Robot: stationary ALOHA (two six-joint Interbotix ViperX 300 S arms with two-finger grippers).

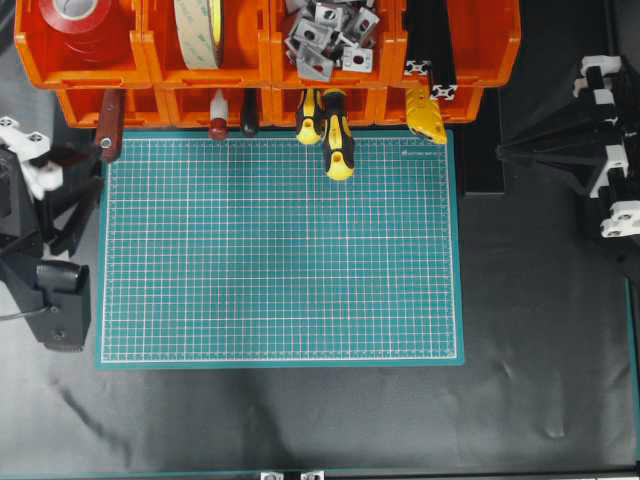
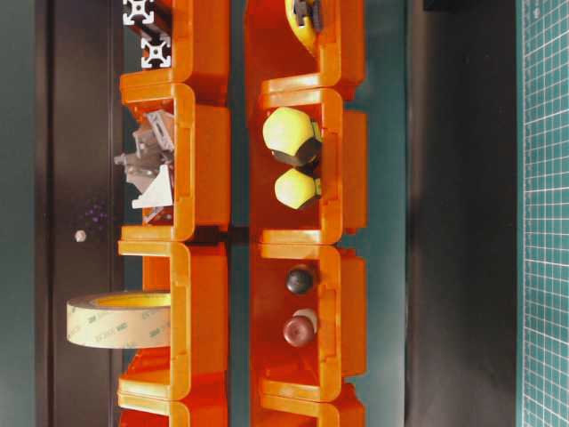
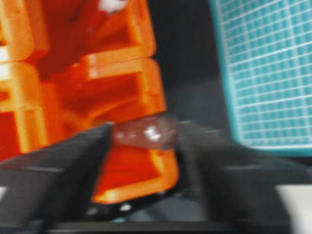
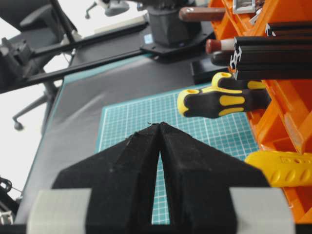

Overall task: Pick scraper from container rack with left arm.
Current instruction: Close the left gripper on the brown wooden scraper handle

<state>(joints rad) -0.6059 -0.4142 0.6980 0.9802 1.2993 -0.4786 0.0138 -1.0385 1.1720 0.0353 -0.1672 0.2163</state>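
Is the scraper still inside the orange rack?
Yes. The scraper sits in the rack's lower left bin, its brown handle poking out towards the mat.

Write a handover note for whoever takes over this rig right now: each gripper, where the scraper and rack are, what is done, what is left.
Left gripper: open, its fingers either side of the scraper's handle end; whether they touch is blurred.
Right gripper: shut, holding nothing, parked to the right of the green mat.
Scraper: in the leftmost lower bin of the container rack, handle sticking out.
Done: left arm lined up on the handle.
Left: close, pull the scraper out.
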